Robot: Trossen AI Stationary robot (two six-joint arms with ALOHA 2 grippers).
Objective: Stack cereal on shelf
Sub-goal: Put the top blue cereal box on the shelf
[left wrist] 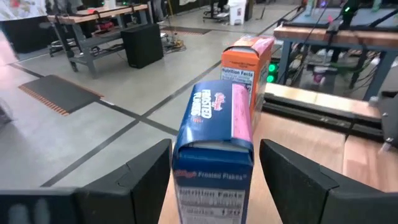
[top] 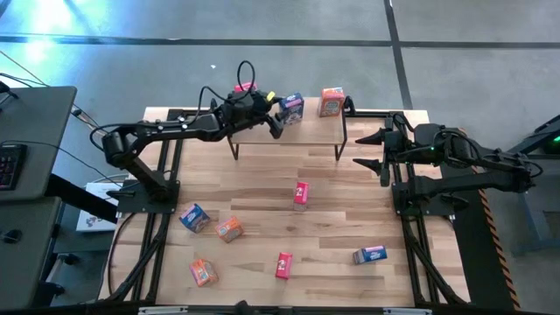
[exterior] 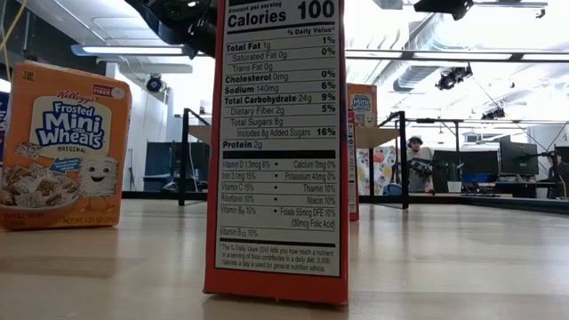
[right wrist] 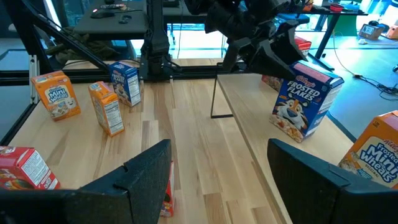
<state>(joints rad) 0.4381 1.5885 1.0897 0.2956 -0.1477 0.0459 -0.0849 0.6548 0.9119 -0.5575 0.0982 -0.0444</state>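
1. The left gripper [top: 278,119] hangs over the shelf [top: 306,131] at the far side of the table, its fingers [left wrist: 146,171] parted, with a gap showing on either side of the blue Frosted Flakes box [left wrist: 214,149]. To my eye that box stands on its own on the board and is not clamped.
2. The box sits upright between those fingers, near the middle of the shelf. Standing on end, it takes up little of the board and leaves space for more.
3. Just beyond it to the right, the orange Mini-Wheats box [top: 331,101] also stands upright on the shelf, near its far right corner; the two are close but apart.
4. A red box [top: 244,87] shows by the far left of the shelf, partly hidden by the arm.
5. The right gripper [top: 382,150] waits at the right edge of the table, jaws spread wide around nothing.
6. Six more boxes lie scattered on the table [top: 350,206] nearer me: two red, two orange, two blue, all well apart from either gripper.
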